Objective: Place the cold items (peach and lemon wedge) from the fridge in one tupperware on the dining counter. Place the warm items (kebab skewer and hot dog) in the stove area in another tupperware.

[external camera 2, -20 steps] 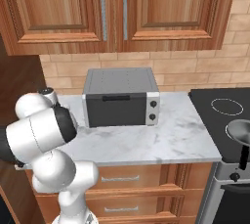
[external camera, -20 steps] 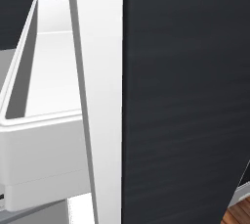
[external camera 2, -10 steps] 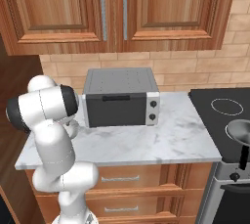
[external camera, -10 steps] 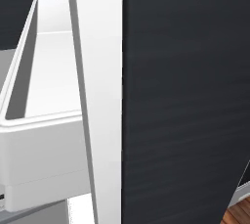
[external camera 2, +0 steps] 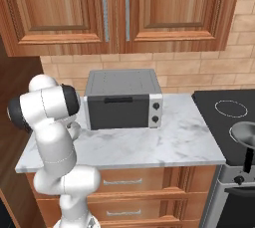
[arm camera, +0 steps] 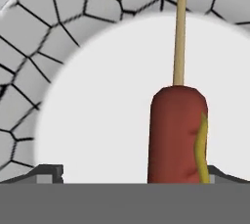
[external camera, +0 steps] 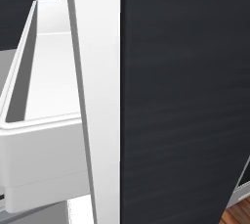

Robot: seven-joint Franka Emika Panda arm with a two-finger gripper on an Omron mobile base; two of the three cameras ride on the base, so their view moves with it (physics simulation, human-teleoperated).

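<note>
Reddish-brown, one hot dog (arm camera: pixel 178 135) with a yellow stripe is lying on a white plate (arm camera: pixel 102 110) right under the hand camera, its near end hidden behind the grey gripper body and its single wooden stick pointing far. The gripper (arm camera: pixel 127 174) is standing fully open around it, gripping nothing. Farther off, one toaster oven (external camera 2: pixel 123 99) is sitting on the marble counter (external camera 2: pixel 164 145), with two cabinet doors (external camera 2: pixel 114 8) above it.
</note>
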